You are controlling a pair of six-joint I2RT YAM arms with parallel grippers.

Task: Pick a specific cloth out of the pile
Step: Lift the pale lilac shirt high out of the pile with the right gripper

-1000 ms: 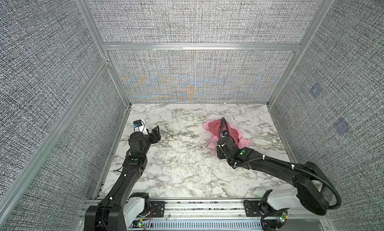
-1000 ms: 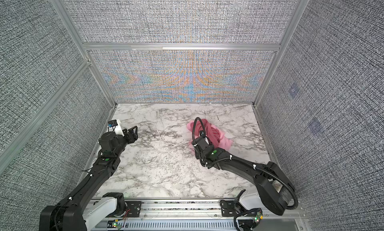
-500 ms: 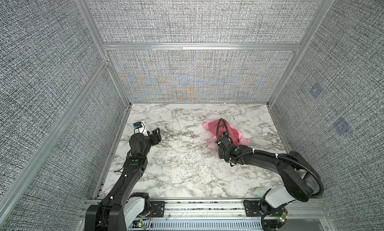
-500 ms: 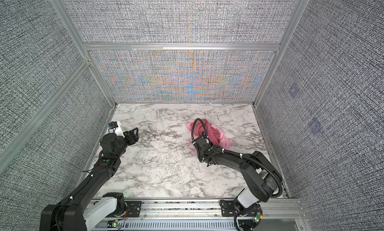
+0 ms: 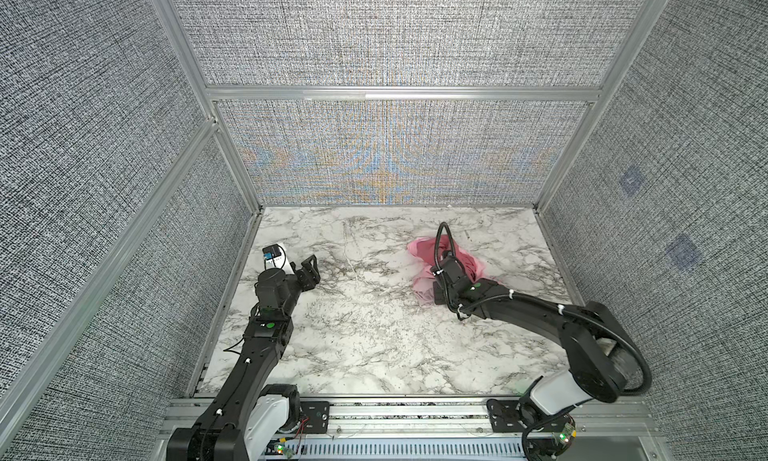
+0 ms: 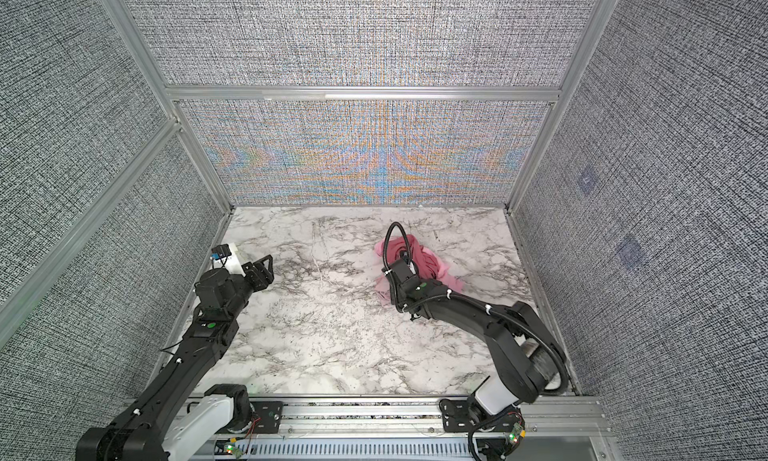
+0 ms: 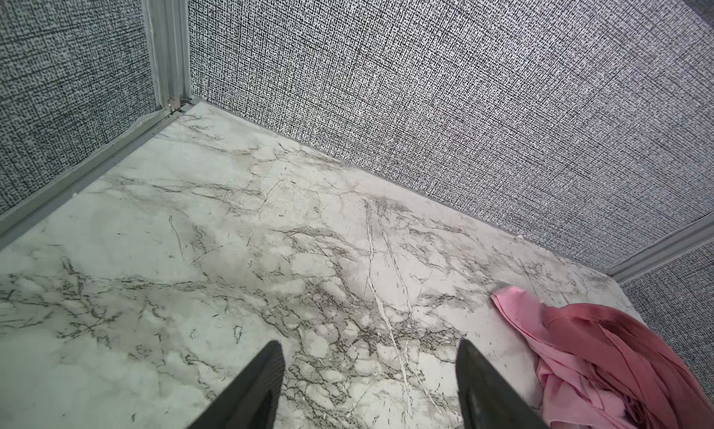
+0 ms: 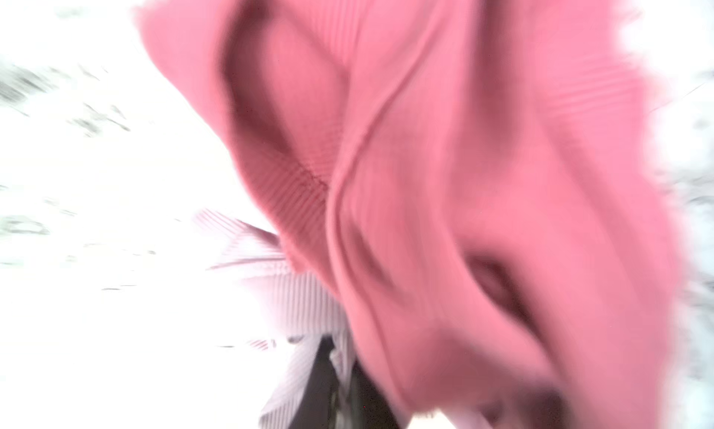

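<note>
Two risks: the right claw (image 8: 340, 377) looks pinched shut on the pale cloth (image 8: 293, 299) at the near edge of the pile (image 5: 424, 249), under the rose garment (image 8: 463, 175), which may drag along, or the thin fold may slip. The left claw (image 7: 370, 344) gapes empty over the counter (image 7: 232, 253).

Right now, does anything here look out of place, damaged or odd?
Nothing damaged or spilled. Only the right wrist view is smeared and washed out, so the right gripper looks shut on the pale cloth, not certainly.
</note>
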